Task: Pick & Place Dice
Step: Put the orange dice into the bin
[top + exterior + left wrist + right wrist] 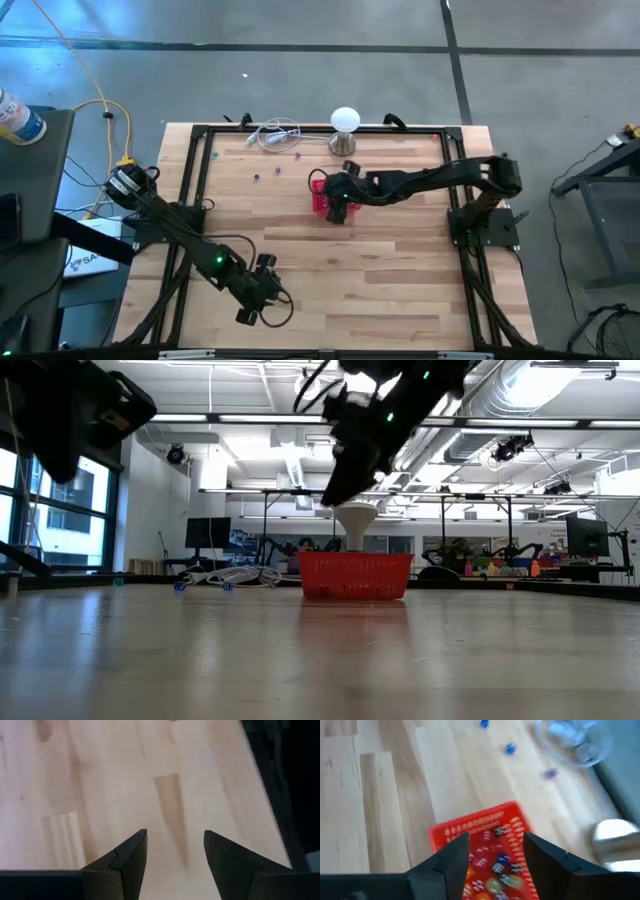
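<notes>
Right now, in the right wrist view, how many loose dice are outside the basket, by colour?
Blue dice: 2
Purple die: 1
Total: 3 loose on the table, beyond the red mesh basket

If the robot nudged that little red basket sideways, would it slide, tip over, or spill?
The red mesh basket sits low and wide on the smooth wooden table, so it would probably slide rather than tip. It looks light, so even a small push might shift it. The dice lie loose inside and would likely rattle about.

Grey floor (300, 80), apparently bright workshop.
</notes>
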`<action>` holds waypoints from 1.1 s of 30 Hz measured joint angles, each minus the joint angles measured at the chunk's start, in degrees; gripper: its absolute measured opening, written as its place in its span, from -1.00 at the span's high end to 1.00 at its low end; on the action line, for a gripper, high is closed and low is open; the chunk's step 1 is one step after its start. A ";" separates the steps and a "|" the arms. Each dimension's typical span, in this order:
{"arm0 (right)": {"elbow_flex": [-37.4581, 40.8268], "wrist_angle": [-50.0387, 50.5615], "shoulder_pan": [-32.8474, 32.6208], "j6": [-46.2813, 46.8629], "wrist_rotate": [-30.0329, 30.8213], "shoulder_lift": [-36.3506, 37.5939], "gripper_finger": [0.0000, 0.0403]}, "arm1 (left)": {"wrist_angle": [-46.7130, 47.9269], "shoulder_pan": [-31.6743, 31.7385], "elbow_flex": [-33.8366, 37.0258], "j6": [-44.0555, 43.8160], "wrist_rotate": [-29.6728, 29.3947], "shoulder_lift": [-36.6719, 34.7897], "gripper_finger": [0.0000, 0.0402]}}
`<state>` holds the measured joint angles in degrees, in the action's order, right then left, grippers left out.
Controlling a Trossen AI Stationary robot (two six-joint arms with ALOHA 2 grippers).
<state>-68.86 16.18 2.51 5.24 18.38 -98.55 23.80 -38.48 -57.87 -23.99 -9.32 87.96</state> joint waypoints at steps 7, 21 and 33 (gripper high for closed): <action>-0.08 18.02 -2.34 1.06 0.34 10.20 0.20 | 2.25 3.71 0.00 3.25 0.82 0.00 0.06; 20.59 26.60 -0.25 26.76 11.90 21.72 0.22 | 3.40 10.20 2.57 7.24 8.98 0.00 0.06; 28.15 13.19 32.73 24.55 3.52 22.71 0.22 | -0.50 16.32 4.76 10.08 20.07 -0.15 0.06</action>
<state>-40.71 29.37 35.25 29.78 21.89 -75.83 23.30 -22.16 -53.10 -13.91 10.75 87.81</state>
